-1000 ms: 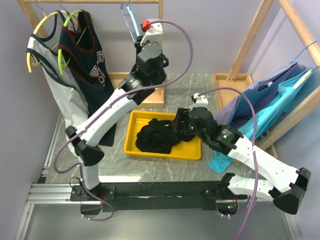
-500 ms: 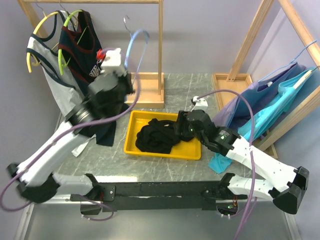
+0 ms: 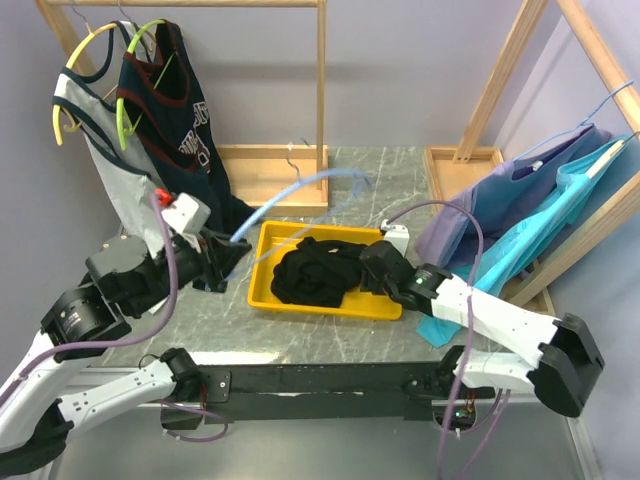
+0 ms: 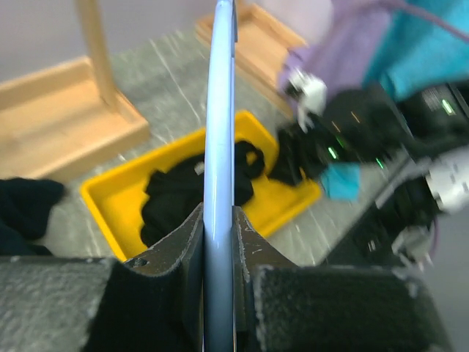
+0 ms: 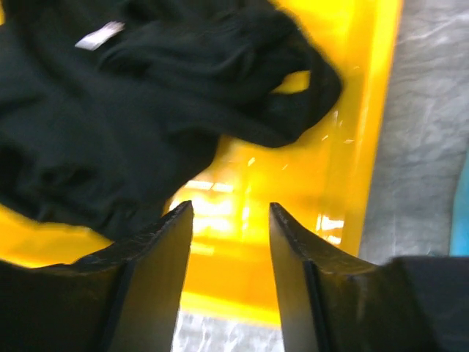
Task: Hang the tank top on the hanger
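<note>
Parted gripper (image 5: 229,214) above tray (image 5: 368,95) holding tank top (image 5: 124,110).

Lab: robot arms (image 3: 497,312), garment racks (image 3: 321,100)

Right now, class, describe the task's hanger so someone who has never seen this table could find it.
Find the yellow tray on the table. At its left end the left gripper clamps a thin hanger that arcs over the tray. Unlike the yellow-green hangers on the wooden rack, it is pale blue and carries no garment.
</note>
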Controlling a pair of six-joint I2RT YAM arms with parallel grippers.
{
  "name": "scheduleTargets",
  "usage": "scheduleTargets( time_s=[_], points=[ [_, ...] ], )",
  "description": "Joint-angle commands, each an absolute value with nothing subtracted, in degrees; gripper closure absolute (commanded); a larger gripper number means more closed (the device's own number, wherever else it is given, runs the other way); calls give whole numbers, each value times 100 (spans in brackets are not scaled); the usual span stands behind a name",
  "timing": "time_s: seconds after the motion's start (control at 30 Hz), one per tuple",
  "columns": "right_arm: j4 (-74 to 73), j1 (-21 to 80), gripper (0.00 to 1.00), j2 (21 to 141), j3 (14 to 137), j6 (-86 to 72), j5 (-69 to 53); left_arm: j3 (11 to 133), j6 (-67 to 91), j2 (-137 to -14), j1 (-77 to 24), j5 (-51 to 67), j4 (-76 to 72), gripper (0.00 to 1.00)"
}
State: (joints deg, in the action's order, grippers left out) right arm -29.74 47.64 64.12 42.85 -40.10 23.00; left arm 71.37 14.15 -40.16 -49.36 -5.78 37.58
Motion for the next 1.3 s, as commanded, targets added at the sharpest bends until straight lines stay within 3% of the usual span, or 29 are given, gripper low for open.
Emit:
scheduleTargets(
  time_s=[0.0,0.07,0.93,0.97,1.13,1.27],
  points=[
    [-2436,4325,50,6880,4298,-4140,2585,6979,1257,-3990,-4948,211,4068,99],
    [-2347,4105,57,7057,4350,-4078,2522,6970,1222,-3955,-4948,71,4209,99],
    [-1573,3164,69,8701,5062,-3674,2619,6741,1230,-4043,-4948,668,4746,99],
    [-1556,3164,70,8753,5089,-3656,2610,6733,1230,-4104,-4948,659,4737,99],
    [-1617,3155,100,8614,5072,-3691,2690,6627,1213,-4254,-4948,677,4544,99],
    [-1801,3190,100,8175,5019,-3726,2637,6557,1248,-4412,-4948,642,4159,99]
  ],
)
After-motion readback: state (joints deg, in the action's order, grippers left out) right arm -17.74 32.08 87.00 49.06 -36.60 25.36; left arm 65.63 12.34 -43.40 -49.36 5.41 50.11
